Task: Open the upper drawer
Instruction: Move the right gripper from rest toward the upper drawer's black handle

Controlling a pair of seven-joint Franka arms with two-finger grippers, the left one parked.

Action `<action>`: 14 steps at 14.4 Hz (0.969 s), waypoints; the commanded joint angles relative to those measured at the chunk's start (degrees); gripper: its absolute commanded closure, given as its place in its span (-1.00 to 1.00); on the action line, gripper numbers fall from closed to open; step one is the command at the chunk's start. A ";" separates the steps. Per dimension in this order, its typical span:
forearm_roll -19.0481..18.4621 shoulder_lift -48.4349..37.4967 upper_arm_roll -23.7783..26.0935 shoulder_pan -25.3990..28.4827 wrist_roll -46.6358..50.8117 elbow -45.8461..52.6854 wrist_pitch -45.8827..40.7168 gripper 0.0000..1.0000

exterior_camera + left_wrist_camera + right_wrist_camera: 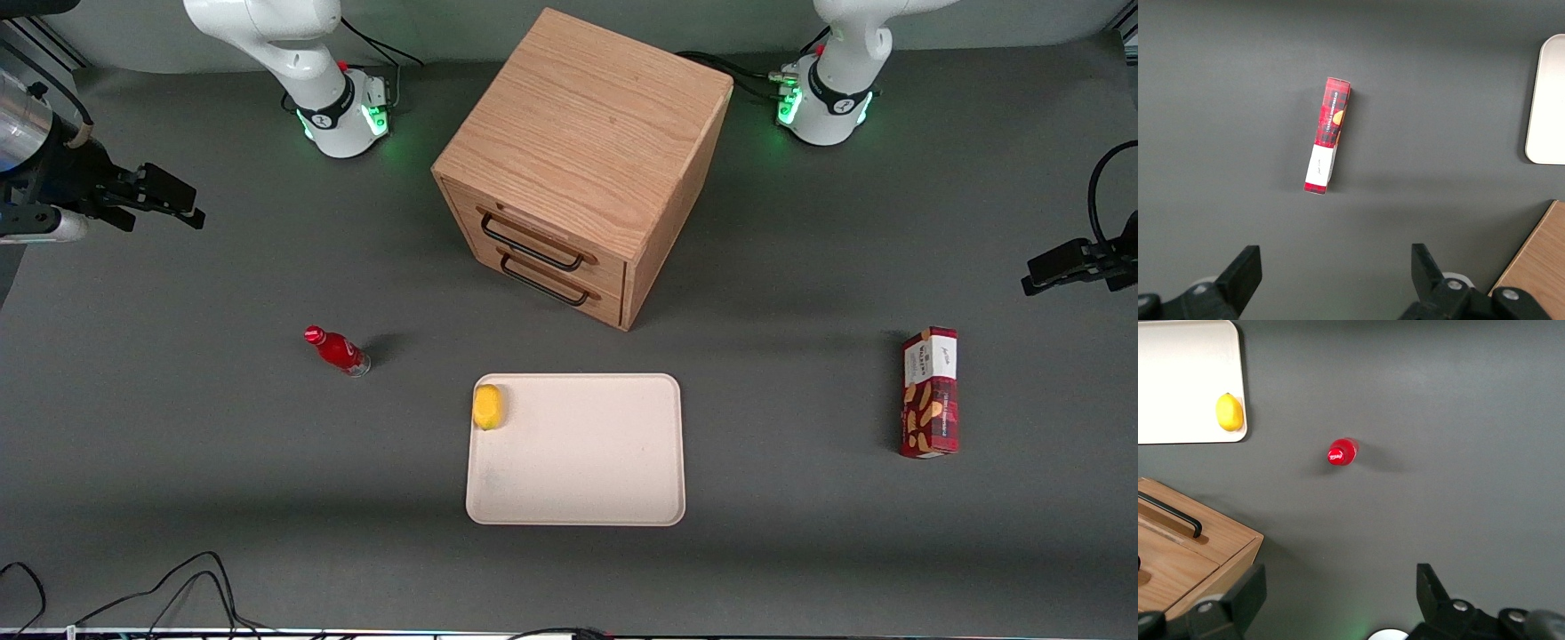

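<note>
Upper drawer (533,233) shut, handle untouched. Gripper (1338,603) high above bench, well apart from cabinet (582,124), fingers spread, empty. Whole pull remains.

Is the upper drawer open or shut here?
Shut. The upper drawer sits flush with the lower drawer in the cabinet. The open gripper hovers off toward the working arm's end.

Lemon (488,406) in tray (587,480) corner; red bottle (338,350) upright nearby; biscuit box (930,392) toward parked arm's end.
</note>
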 commanded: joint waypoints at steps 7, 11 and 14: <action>-1.05 1.92 -0.13 1.11 -0.46 1.95 1.06 -1.00; -0.18 5.60 2.07 2.96 -0.81 3.45 1.50 -1.00; 0.09 8.85 7.07 2.79 -0.28 5.82 1.85 -1.00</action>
